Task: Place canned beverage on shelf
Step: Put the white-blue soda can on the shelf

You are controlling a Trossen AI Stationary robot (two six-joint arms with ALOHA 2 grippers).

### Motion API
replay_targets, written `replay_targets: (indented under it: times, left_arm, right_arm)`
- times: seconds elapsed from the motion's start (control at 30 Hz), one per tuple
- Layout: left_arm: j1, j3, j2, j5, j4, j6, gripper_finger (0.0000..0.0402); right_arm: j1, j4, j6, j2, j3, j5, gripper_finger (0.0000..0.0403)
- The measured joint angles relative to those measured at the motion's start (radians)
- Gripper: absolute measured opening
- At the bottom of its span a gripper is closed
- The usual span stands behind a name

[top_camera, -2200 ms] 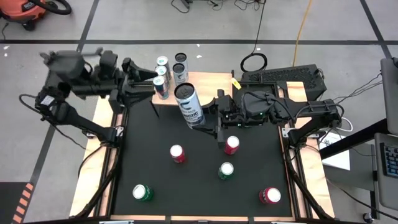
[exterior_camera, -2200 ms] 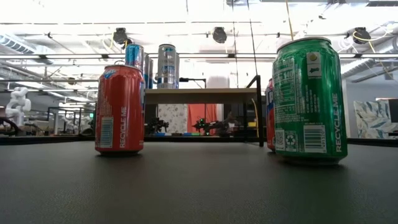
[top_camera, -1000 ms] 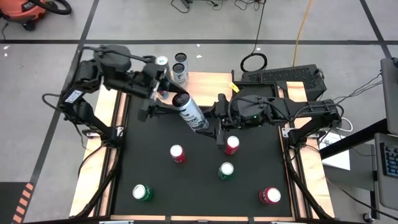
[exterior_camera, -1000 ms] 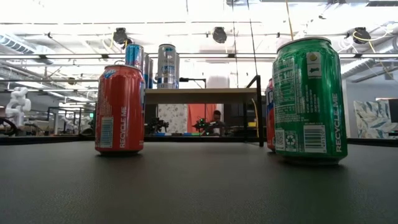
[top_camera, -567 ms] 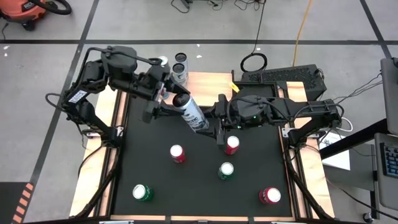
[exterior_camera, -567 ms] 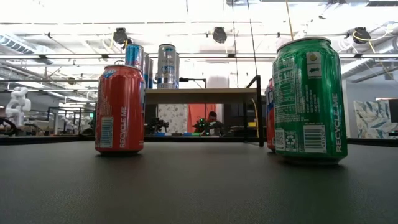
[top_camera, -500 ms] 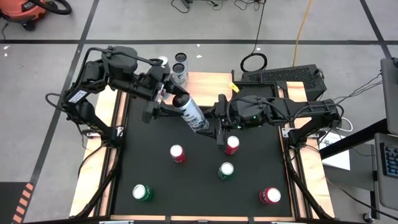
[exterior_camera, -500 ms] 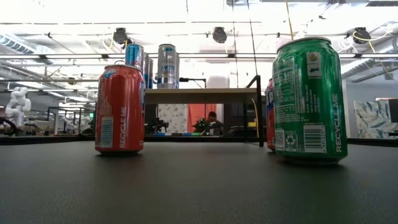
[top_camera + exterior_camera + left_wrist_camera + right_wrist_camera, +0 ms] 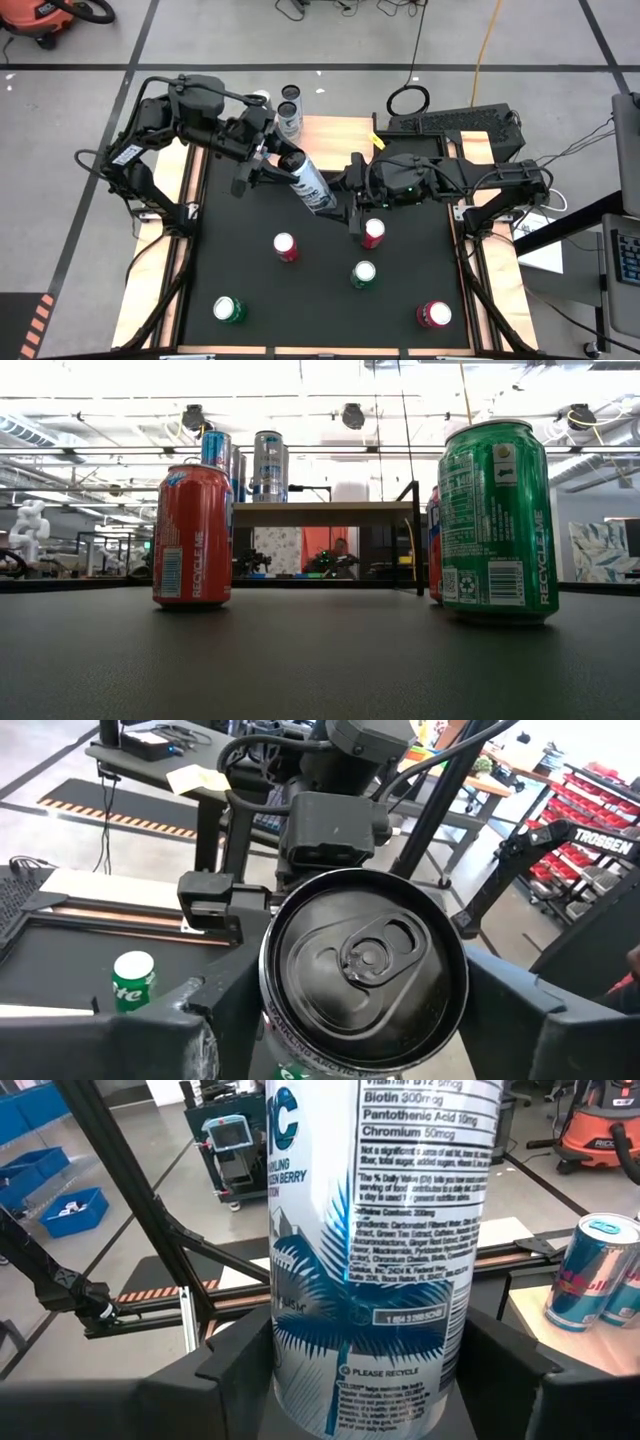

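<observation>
A tall white can (image 9: 309, 181) with blue leaves on it hangs tilted in the air above the black table (image 9: 400, 300), and both claws are at it. The right gripper (image 9: 338, 197) grasps the lower end of the can; in its wrist view the two dark fingers (image 9: 235, 1365) press on each side of the can's body. The left gripper (image 9: 268, 166) is at the other end, the top end with the pull tab. In the left wrist view the black lid fills the space between its two fingers (image 9: 180, 1020), which sit close on both sides, but I cannot tell if they are squeezing the can or just standing around it. The shelf (image 9: 325, 513) is just behind the left gripper, at the far edge of the table, and it has not got the white can on it. Some slim cans (image 9: 288, 108) stand on the shelf near the left gripper, and two blue and silver ones show beside the white can in the right wrist view. A pink-topped can (image 9: 373, 232) stands on the table right next to the right gripper. A red can (image 9: 285, 246), two green cans (image 9: 363, 274) and another red one (image 9: 434, 315) stand farther out on the table, away from both claws.
</observation>
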State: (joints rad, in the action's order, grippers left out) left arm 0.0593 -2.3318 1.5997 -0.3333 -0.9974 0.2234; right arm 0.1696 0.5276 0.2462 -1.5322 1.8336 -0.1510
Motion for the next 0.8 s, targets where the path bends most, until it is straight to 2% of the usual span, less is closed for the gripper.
replay_targets:
  times: [0.37,0.67,0.8]
  left_arm:
    - [0.000,0.000,0.000,0.000,0.000,0.007,0.0256]
    - [0.000,0.001,0.000,-0.005,-0.057,0.008,0.0255]
    - [-0.001,0.002,0.000,-0.009,-0.071,-0.002,0.0255]
  right_arm:
    - [-0.002,0.001,0.028,0.000,0.000,0.000,0.0243]
    - [-0.005,0.051,0.144,0.001,0.002,0.038,0.0315]
    - [-0.005,0.071,0.155,0.003,0.003,0.046,0.0333]
